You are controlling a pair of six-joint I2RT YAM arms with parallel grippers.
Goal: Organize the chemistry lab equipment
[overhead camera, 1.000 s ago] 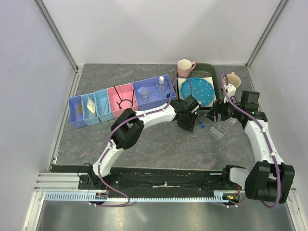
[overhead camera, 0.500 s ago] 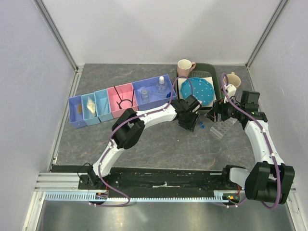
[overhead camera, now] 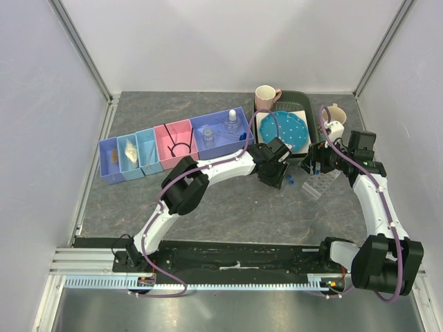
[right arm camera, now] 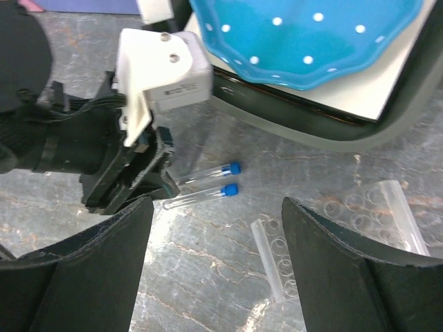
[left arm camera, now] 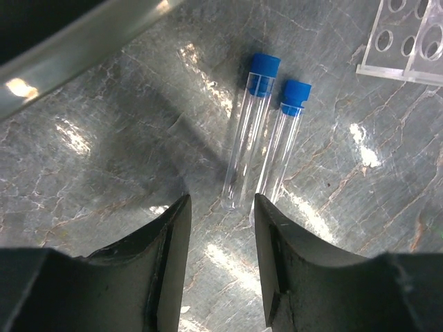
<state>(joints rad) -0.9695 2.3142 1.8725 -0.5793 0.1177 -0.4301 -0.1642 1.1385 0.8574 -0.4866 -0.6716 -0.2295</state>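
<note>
Left gripper (left arm camera: 221, 211) hovering partly open and empty, just short of two vials (left arm camera: 247, 137) lying side by side on the table (left arm camera: 104, 159), blue caps pointing away, rack (left arm camera: 408, 41) lying near the caps, right gripper (right arm camera: 218, 205) hanging wide open, holding nothing, above them.

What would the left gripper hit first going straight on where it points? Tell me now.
Probably the blue-capped vials: their rounded ends lie on the table just ahead of the open left gripper. Depth is unclear, so it might touch the table first.
</note>
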